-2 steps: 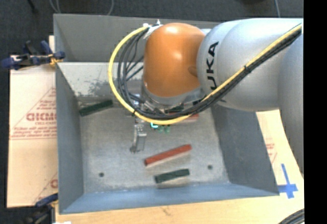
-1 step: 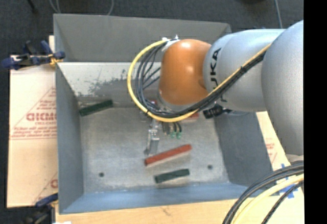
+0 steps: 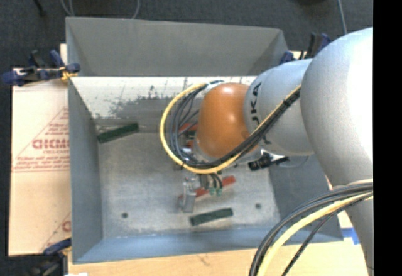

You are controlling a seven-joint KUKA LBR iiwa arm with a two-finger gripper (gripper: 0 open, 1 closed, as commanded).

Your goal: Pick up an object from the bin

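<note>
**A:** Where does your pincer (image 3: 187,198) stand?

**B:** It is low over the floor of the bin (image 3: 81,161), right of the middle and toward the near wall. It hangs straight down under the orange cover (image 3: 220,119). I'd say you come in upright like that so the arm clears the walls.

**A:** Apart or together?

**B:** I cannot tell. The cover and the cables (image 3: 166,124) hide most of it from above, and I see nothing gripped in it.

**A:** Then what is it over?

**B:** A small cluster. The red bits (image 3: 227,179) lie just to its right, with something greenish among them. The near bar (image 3: 211,216), dark green and flat, lies just on its near side. Which of them you're set on, I can't say.

**A:** And the far bar (image 3: 117,132)?

**B:** It is well apart, at the far left, at the foot of the far wall. That looks like an awkward spot for a straight drop, so the open cluster seems your easier pick.
</note>
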